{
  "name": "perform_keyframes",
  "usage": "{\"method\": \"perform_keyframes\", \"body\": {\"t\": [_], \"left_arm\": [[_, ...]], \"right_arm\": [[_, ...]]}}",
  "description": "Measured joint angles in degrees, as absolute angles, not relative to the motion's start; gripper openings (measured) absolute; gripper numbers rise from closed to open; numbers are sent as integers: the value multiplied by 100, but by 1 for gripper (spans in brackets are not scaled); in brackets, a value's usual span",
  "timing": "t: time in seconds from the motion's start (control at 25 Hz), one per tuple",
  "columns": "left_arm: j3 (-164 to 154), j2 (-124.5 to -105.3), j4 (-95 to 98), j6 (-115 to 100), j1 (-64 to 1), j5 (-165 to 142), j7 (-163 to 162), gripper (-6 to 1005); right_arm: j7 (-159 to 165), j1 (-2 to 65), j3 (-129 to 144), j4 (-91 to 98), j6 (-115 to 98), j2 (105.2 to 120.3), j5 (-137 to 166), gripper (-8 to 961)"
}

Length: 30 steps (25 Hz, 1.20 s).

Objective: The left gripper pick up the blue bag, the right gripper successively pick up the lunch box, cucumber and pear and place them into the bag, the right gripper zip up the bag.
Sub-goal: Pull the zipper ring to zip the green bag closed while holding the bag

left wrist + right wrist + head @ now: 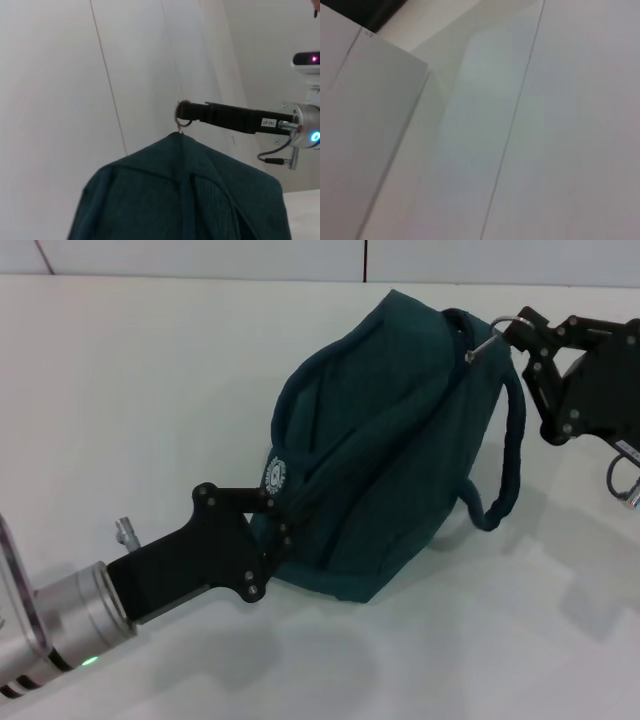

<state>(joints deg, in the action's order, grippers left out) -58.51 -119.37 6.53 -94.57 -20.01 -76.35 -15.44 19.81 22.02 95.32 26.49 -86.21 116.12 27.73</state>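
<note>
A plain white counter filled the head view, ending at its far edge against a pale panelled wall. The blue bag hung tilted above the counter's middle, nearer the far edge, casting a faint shadow on the surface beneath it; its opening looked drawn closed, and one padded handle drooped in a loop on the side toward the right arm. The left end effector, mounted on a silver wrist with a green light, reached in from the near left corner and was clenched on the bag's fabric just below the round white logo. The right end effector, entering from the right edge, was closed on the ring zipper pull at the bag's uppermost far corner. The left wrist view showed the same grasp from the other side: the ring held at the black fingertips directly above the bag's peak. The right wrist view showed only pale wall panels.
</note>
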Motion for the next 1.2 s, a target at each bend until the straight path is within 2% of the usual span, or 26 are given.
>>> {"method": "perform_keyframes", "body": {"t": [0.72,1.16,1.2], "left_arm": [[-5802,-11998,559,-9710,-1869,-7127,-1599,151],[-5854,-11931,1120,-10033,-2138,-7222,-3296,378],[-5859,-11935,1276,-10042,-2154,-7275,-3468,422]], "right_arm": [[1749,2164,9693,2652,-8851,11618,2632,12],[1705,2195,9756,2669,-8886,11618,2625,11],[1705,2196,9755,2669,-8885,11618,2625,11]]}}
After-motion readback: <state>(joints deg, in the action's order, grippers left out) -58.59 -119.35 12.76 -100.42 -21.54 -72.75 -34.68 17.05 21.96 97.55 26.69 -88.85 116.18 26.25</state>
